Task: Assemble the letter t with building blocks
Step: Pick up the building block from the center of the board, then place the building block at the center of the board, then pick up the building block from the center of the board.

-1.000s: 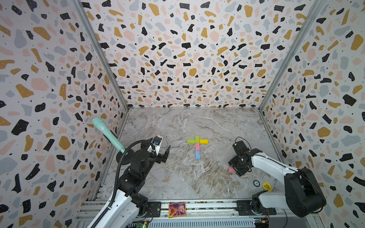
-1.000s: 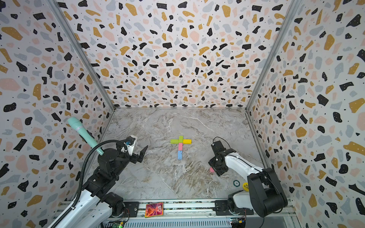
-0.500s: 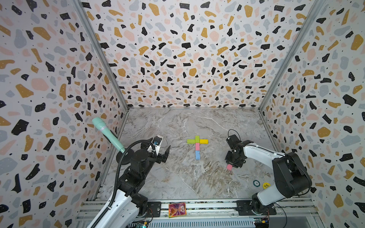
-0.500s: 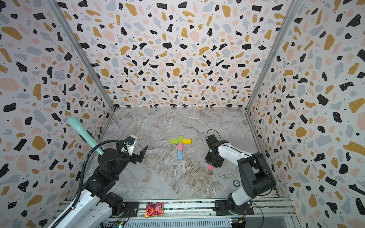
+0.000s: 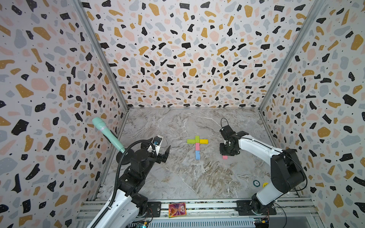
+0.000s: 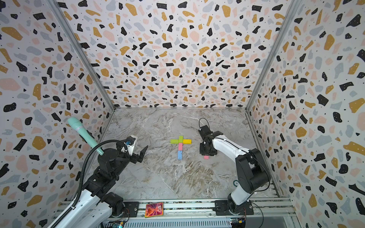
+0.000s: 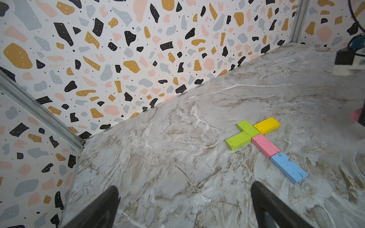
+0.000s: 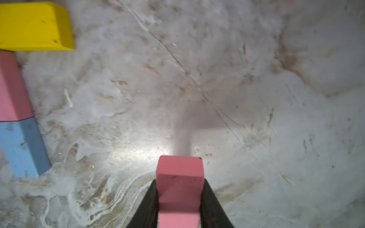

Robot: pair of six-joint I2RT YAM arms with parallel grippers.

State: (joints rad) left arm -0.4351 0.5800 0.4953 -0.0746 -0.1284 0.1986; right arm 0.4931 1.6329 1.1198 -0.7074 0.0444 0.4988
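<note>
The letter t lies flat mid-table in both top views: a lime green block (image 5: pixel 192 141) and a yellow block (image 5: pixel 203 141) form the crossbar, and a second green block (image 5: pixel 197 138), a pink block (image 5: pixel 197 146) and a light blue block (image 5: pixel 197 155) form the stem. My right gripper (image 5: pixel 225 155) hangs to the right of the stem, shut on another pink block (image 8: pixel 179 177) that sticks out from between its black fingers (image 8: pixel 150 199), above the table. At the table's left my left gripper (image 7: pixel 184 194) is open and holds nothing.
A teal microphone (image 5: pixel 107 134) on a stand leans by the left wall. Two small round discs (image 5: pixel 256 183) lie at the front right near the right arm's base. A colourful card (image 5: pixel 177 209) sits on the front rail. Patterned walls close in three sides.
My right gripper closed on the pink block at the front right and carried it back and left, closer to the letter. The left arm has not moved.
</note>
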